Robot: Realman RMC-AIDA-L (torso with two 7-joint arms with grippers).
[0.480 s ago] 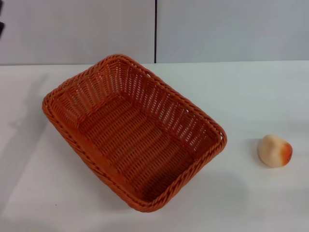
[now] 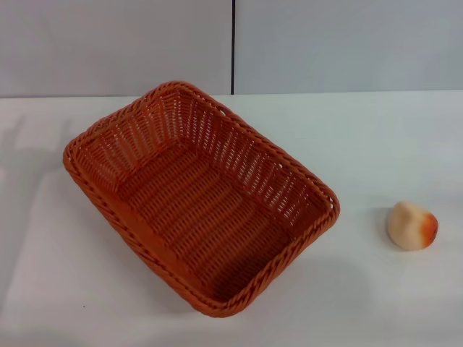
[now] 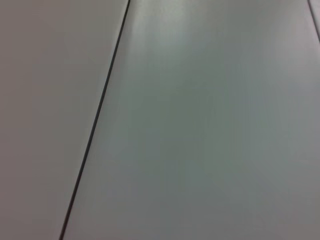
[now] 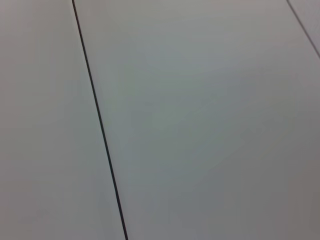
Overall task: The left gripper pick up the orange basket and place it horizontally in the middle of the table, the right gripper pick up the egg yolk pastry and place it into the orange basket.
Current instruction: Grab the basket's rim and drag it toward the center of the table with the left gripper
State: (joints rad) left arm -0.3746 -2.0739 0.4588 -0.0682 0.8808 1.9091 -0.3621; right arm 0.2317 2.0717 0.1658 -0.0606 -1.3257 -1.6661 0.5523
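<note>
The orange basket [image 2: 199, 195] lies empty on the white table [image 2: 376, 144], left of centre, turned diagonally with one corner toward the front. The egg yolk pastry [image 2: 411, 225], cream with an orange-red blush, rests on the table well to the basket's right, apart from it. Neither the left gripper nor the right gripper shows in the head view. Both wrist views show only a plain grey panelled surface with a dark seam.
A grey panelled wall [image 2: 325, 43] with a vertical dark seam [image 2: 233, 43] stands behind the table's far edge. Faint shadows fall on the table at the far left [image 2: 22, 166].
A small dark shape at the head view's upper left edge has gone out of view, and the shadow on the table's left has shifted. Basket and pastry have not moved.
</note>
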